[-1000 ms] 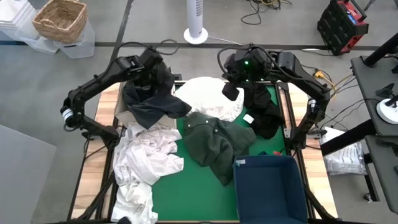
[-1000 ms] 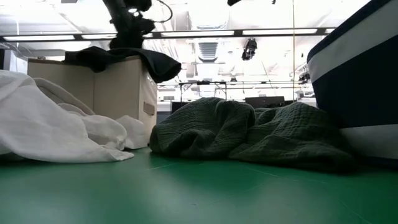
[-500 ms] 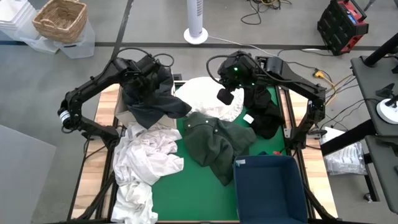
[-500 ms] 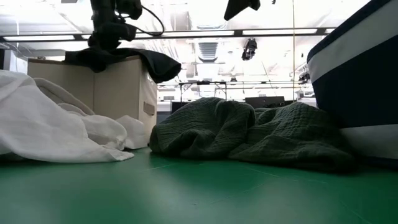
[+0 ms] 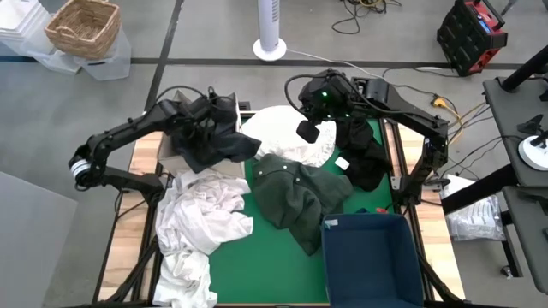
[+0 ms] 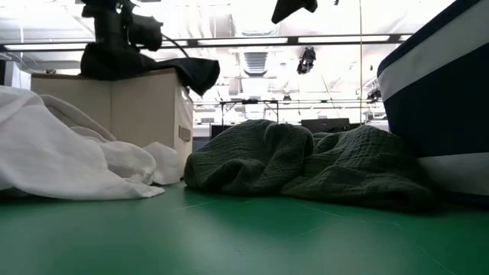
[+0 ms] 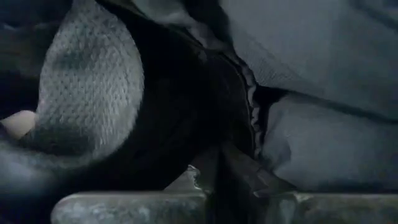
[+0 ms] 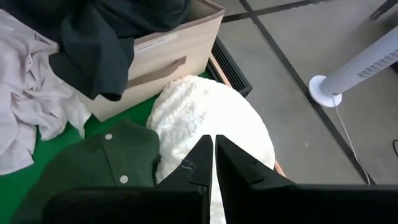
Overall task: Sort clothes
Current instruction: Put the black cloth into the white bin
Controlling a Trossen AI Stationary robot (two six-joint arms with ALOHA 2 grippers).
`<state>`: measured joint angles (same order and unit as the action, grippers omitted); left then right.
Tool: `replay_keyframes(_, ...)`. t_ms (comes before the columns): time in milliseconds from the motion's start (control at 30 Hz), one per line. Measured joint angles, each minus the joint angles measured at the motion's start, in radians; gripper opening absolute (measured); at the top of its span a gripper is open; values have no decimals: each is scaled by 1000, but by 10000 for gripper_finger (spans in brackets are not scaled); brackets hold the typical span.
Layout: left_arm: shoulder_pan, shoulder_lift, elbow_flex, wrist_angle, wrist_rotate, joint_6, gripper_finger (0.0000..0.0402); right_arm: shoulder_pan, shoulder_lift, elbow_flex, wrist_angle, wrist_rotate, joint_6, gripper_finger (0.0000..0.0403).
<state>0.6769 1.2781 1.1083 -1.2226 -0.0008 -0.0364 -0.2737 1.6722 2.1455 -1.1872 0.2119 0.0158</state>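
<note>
Covering the table [image 5: 274,274] is a green mat, and across it the clothes are spread in heaps. A navy bin [image 5: 370,261] is set at the near right corner, and a cardboard box [image 5: 169,147] is seen at the far left, with a charcoal garment [image 5: 214,145] draped over its top and spilling toward the middle. A crumpled white garment [image 5: 201,227] is piled at the near left, just beside the box. A dark green shirt [image 5: 295,195] is laid in the centre, touching the bin's far edge; its buttons are picked out in the right wrist view [image 8: 109,158]. A white knitted garment [image 5: 287,137] is bunched at the far middle, between the box and a black garment [image 5: 364,154] heaped at the far right. Over the box, the left gripper [image 5: 190,118] is buried in the charcoal fabric; in its wrist view the fingers [image 7: 205,174] are seen pressed nearly together amid dark folds, though a real pinch on cloth cannot be told. Above the white knit, the right gripper [image 5: 310,130] is held in the air, its fingers [image 8: 202,158] drawn tight together with nothing between them.
</note>
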Motion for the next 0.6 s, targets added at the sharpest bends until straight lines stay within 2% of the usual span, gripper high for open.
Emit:
replay_keyframes(167, 22, 18, -54, 62, 46, 2, 0, 0, 0, -1, 0, -1, 7, 12)
replay_keyframes(333, 48, 21, -42, 82, 23, 1, 0, 0, 0, -1, 0, -1, 11, 12)
replay_keyframes(467, 46, -4, 42, 69, 10, 2, 0, 0, 0, -1, -1, -1, 11, 12)
replay_keyframes(600, 47, -26, 192, 30, 16, 22, 0, 0, 0, -1, 0, -1, 12, 12)
